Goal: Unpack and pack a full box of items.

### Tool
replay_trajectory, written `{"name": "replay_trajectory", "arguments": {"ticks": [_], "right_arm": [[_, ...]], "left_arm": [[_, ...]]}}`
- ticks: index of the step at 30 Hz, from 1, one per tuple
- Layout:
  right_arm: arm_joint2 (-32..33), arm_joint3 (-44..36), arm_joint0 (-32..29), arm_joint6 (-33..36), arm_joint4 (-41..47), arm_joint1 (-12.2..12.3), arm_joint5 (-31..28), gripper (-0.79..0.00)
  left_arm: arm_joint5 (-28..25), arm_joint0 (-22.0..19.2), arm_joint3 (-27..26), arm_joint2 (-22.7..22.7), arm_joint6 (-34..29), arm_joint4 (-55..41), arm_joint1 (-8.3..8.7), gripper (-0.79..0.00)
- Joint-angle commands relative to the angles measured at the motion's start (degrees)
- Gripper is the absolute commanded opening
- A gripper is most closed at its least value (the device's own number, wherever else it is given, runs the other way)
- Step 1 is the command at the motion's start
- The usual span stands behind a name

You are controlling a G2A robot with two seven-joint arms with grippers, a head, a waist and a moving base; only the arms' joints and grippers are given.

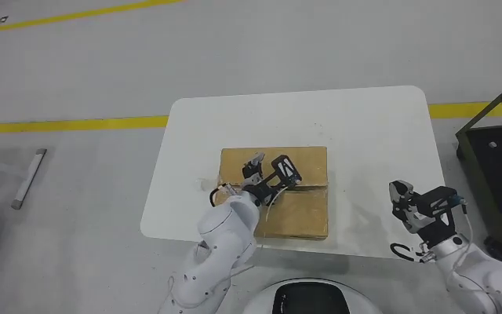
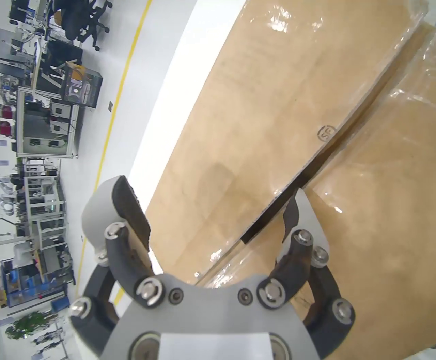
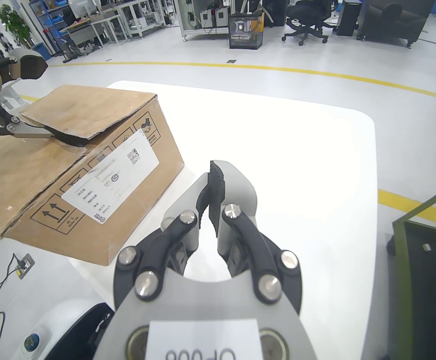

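Working at white rounded table (image 1: 369,125) on grey shop floor. Nearest, on robot's right: holding R gripper (image 1: 401,196) (image 3: 213,180) over bare tabletop nr front edge, well apart from box, jaws closed, pads pressing together, gripping nothing.

Further in, seeing cardboard box (image 1: 302,216) (image 3: 85,177) standing mid-table, side w/ white label (image 3: 112,177) and up-arrows facing R gripper, top shining w/ clear tape. Hanging L gripper (image 1: 269,166) (image 2: 211,208) (image 3: 30,99) over box top, jaws standing wide open. Poking one finger (image 2: 296,211) into centre seam, under edge of far flap (image 2: 272,85) (image 3: 85,109). Carrying other finger (image 2: 129,208) above that flap, not touching it. Propping that flap's edge slightly proud of near flap (image 2: 391,204), showing dark gap btwn them. Contents hiding under flaps, so can't tell what's inside.

Past table: noting yellow line (image 1: 78,123) running across floor, and dark green rack (image 1: 480,161) (image 3: 415,272) standing just off table's right side. Farthest back, from R wrist view: seeing office chairs (image 3: 306,20), equipment frames (image 3: 207,17) and potted plant (image 3: 13,20) lining room.
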Motion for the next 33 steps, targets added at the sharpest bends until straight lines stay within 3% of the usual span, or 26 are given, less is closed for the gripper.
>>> {"name": "replay_trajectory", "arguments": {"ticks": [1, 5, 6, 7, 8, 9, 21, 33], "right_arm": [[0.1, 0.0, -0.1, -0.2, 0.1, 0.0, 0.1, -0.785], [0.0, 0.0, -0.2, -0.3, 0.0, 0.0, -0.1, -0.785], [0.0, 0.0, -0.2, -0.4, 0.0, 0.0, -0.1, -0.785], [-0.1, 0.0, -0.2, -0.3, -0.1, 0.0, -0.2, -0.785], [-0.1, 0.0, -0.2, -0.3, -0.1, 0.0, -0.2, -0.785], [-0.2, 0.0, -0.2, -0.4, -0.1, -0.1, -0.2, -0.785], [-0.8, 0.1, 0.0, -0.4, -0.3, -0.1, -0.4, -0.785], [-1.0, 0.0, 0.4, 0.0, -0.5, -0.1, -0.6, -0.785]], "left_arm": [[-0.3, -0.1, 0.1, 0.1, 0.0, 1.6, 0.03, 0.0], [-0.5, -0.2, 0.5, 0.8, 1.2, 5.7, 0.12, 0.0], [-0.2, -0.2, 0.5, 0.9, 1.7, 6.5, 0.12, -0.111], [0.0, -0.2, 0.6, 1.1, 2.1, 7.8, 0.13, -0.4], [0.3, -0.1, 0.7, 1.3, 2.8, 8.8, 0.14, -0.499], [1.2, 0.1, 0.7, 1.4, 3.7, 9.4, 0.12, -0.785], [2.0, 2.4, 0.2, 2.4, 12.9, 16.1, 0.36, -0.785], [-2.3, 4.6, -2.9, 2.4, 14.4, 15.7, 0.35, -0.785]]}}
